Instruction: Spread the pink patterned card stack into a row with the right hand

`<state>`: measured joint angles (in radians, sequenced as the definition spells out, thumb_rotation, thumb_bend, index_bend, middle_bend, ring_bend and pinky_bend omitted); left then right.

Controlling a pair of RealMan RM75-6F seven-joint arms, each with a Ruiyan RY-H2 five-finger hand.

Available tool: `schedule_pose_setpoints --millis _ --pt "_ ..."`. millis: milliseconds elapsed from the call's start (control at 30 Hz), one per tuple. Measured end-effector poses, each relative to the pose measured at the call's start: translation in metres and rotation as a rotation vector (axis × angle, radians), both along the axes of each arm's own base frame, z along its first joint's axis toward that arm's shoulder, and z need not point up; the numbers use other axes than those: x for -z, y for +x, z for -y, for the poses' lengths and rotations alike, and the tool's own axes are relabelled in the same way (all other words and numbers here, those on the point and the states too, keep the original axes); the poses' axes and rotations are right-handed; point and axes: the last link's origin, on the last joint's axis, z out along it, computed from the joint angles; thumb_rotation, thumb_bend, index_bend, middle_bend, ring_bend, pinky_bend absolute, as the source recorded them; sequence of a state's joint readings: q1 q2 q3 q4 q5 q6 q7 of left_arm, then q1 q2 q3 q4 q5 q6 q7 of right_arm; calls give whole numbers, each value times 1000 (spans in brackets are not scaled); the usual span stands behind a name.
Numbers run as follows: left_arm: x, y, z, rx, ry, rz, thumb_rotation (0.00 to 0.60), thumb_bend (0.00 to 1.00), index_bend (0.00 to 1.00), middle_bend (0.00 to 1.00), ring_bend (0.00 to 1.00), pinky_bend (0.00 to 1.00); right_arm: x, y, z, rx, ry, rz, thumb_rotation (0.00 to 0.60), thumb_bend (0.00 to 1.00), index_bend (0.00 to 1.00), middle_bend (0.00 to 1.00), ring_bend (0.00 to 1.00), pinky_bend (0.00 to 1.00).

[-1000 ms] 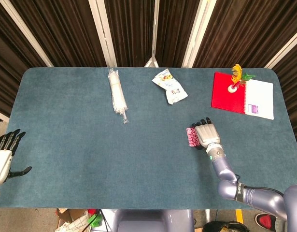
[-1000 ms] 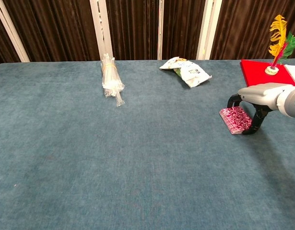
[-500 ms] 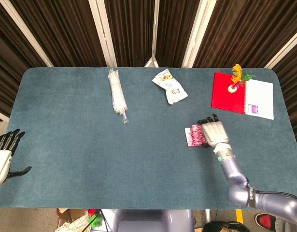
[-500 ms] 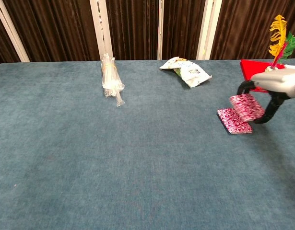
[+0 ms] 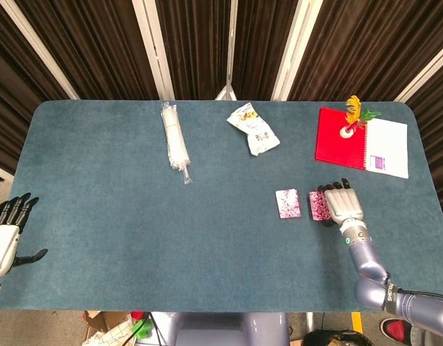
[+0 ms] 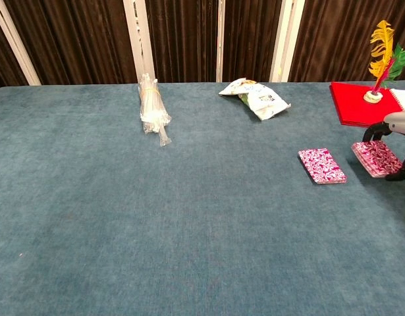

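pink card stack (image 5: 287, 203) lies beside right hand (image 5: 341, 204) holding cards (image 6: 377, 158).

A counter (image 5: 120, 238) covered in blue-green felt filled most of the head view, its corners rounded. Behind it, at twelve o'clock, hung dark brown pleated curtains (image 5: 91, 43), crossed by pale slanted posts (image 5: 150, 43) that stood upright in the chest view. Light fell evenly across the felt, with only soft shadows. Past the counter's near edge, at about seven o'clock, a strip of floor showed with a cardboard box (image 5: 106, 328) and some green scrap in it.
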<state>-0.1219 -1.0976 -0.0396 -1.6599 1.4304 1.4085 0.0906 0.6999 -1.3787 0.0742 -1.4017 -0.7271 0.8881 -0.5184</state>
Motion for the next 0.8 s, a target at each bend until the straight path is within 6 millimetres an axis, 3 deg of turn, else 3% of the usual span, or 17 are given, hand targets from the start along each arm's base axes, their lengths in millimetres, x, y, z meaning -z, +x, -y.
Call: schedule_pose_setpoints --millis 233,400,667,800 --pt "0 0 0 -1 1 -1 600 0 0 0 0 0 3 -8 -2 32 21 -36 600 262 114 104 4 0" --pt "0 0 0 0 0 -1 600 0 0 0 0 0 4 -10 -2 51 24 -45 600 262 27 53 0 0" --pt "0 0 1 -1 0 1 600 0 0 0 0 0 4 -12 0 67 19 -44 600 262 32 53 0 0" --pt "0 0 1 -1 -1 1 600 0 0 0 0 0 3 -12 1 67 13 -38 600 262 154 124 15 0"
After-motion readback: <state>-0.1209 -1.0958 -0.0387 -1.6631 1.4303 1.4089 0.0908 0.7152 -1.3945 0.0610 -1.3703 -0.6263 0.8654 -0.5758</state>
